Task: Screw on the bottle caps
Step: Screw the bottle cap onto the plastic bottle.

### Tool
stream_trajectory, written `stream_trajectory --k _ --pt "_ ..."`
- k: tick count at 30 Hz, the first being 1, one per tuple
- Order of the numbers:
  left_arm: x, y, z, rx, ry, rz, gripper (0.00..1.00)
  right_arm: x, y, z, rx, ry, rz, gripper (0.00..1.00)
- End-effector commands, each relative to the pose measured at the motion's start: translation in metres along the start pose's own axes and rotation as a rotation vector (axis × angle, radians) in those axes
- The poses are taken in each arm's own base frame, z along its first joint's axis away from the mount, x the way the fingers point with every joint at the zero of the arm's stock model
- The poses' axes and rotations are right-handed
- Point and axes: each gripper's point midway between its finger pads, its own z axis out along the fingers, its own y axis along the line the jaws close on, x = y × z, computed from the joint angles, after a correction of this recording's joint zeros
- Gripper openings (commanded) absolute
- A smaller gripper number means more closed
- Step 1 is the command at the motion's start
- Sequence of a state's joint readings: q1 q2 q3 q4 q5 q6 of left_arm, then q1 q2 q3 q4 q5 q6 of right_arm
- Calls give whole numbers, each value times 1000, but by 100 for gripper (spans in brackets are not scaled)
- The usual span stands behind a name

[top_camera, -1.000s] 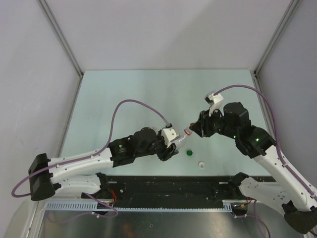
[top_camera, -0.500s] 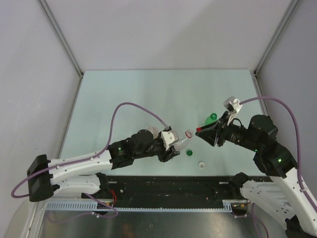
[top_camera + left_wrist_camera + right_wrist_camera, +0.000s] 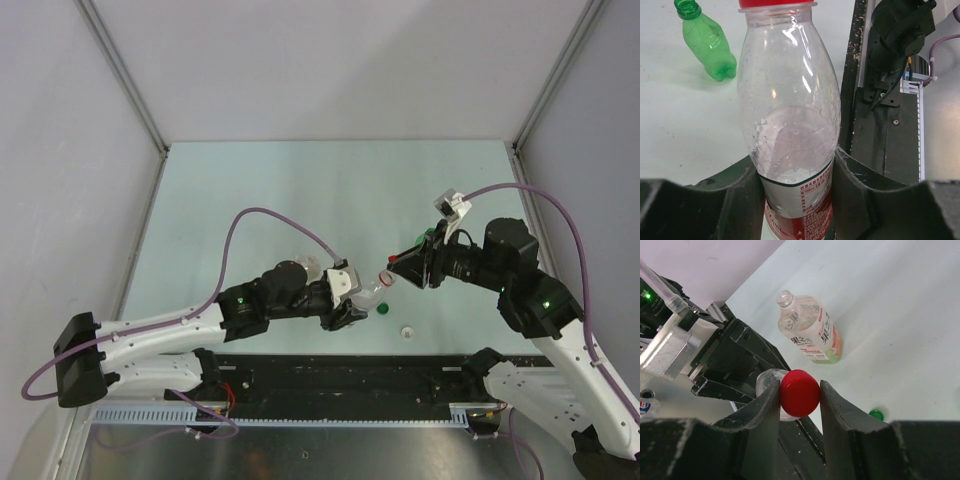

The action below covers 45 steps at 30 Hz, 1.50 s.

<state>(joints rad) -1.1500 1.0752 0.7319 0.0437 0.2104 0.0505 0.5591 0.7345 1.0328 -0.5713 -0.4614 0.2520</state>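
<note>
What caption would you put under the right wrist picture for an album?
Right claw pinches the red cap against a clear bottle's mouth, an orange-labelled bottle in the background.

Overhead view, two close wrist views

Cap (image 3: pixel 799 393) atop held bottle (image 3: pixel 790 125), spare bottle (image 3: pixel 707 42) standing behind

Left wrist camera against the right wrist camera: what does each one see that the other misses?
Only the left wrist view shows the green bottle, standing uncapped. Only the right wrist view shows the orange-labelled bottle, standing capless, and the green cap. Both show the red cap at the mouth of the small clear bottle.
</note>
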Motion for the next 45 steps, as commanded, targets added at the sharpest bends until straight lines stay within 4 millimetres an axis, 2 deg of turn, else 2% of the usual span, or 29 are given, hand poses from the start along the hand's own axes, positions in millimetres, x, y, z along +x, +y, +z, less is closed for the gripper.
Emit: stream_trajectory --k 1,9,16,22,32,45 --pt "-27 -7 -6 26 -89 2 41 -3 2 -3 -16 -9 -62 32" --pt "-35 -9 -12 28 -104 -18 40 1 18 -7 -105 9 -79 33" --pt "-33 -11 -14 37 -102 -17 39 -7 28 -8 -152 -20 -67 34" --pt "-28 -12 -12 45 -87 -21 38 -11 29 -8 -157 -37 -81 34" --pt "-34 -35 -17 156 -98 -85 36 -4 33 -7 -204 -4 -133 34" --pt "-34 -36 -18 163 -92 -141 32 4 37 -12 -228 16 -162 36"
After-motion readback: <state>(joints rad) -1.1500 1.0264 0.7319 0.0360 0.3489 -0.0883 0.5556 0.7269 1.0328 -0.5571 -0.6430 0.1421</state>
